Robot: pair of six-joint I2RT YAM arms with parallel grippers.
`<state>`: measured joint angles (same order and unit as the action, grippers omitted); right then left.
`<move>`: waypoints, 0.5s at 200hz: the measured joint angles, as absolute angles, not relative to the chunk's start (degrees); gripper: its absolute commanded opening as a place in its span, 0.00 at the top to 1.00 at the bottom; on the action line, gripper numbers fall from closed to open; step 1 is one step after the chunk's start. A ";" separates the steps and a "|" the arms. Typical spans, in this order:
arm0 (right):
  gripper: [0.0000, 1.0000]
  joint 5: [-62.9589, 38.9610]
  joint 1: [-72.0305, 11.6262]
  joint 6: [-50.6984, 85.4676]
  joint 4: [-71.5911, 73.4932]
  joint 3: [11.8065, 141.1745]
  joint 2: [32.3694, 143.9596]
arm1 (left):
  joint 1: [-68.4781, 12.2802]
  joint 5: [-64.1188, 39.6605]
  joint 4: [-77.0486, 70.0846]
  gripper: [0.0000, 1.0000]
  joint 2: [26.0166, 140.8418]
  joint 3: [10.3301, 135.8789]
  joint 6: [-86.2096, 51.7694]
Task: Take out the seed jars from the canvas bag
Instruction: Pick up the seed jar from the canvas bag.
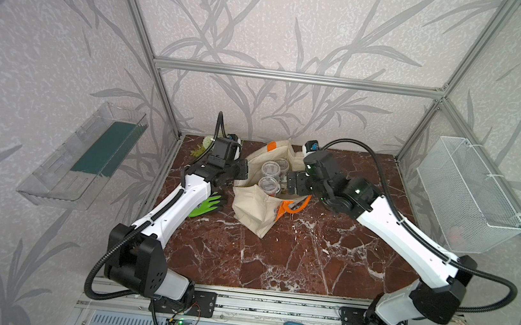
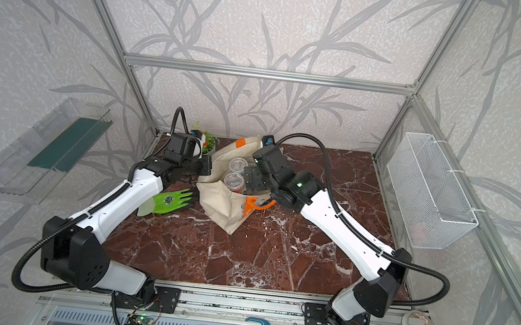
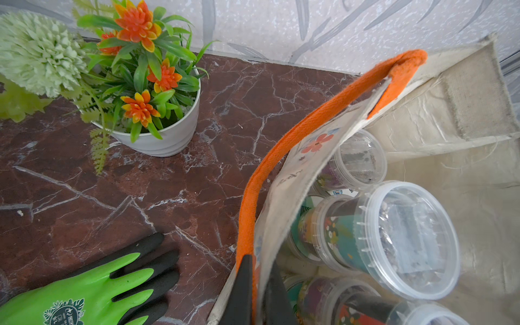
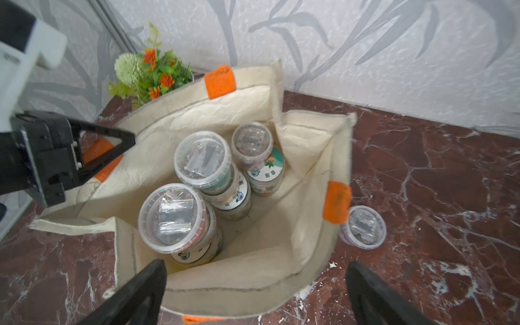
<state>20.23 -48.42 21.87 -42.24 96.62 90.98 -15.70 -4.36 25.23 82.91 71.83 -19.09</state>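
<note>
Right wrist view: the right gripper [image 4: 256, 266] is hovering, jaws wide apart, over the canvas bag [image 4: 180, 112] mouth. The seed jars [image 4: 202, 159] are standing upright inside, left of centre and toward the other arm, while the left gripper [image 3: 259, 267] is clamping the bag's rim open.

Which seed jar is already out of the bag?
The small clear-lidded jar standing on the table, just outside the bag by an orange tab. Other visible jars sit inside it.
</note>
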 measured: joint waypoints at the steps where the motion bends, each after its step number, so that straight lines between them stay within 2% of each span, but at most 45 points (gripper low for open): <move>1: 0.00 20.16 -48.45 21.85 -42.24 96.71 91.20 | -15.70 -4.36 25.23 1.00 82.91 71.83 -19.09; 35: 0.01 16.25 -48.56 21.37 -43.24 102.76 100.36 | -15.70 -4.38 25.19 1.00 82.91 71.81 -19.11; 100: 0.01 13.41 -48.56 21.12 -44.69 113.80 109.82 | -15.70 -4.38 25.17 1.00 82.91 71.81 -19.11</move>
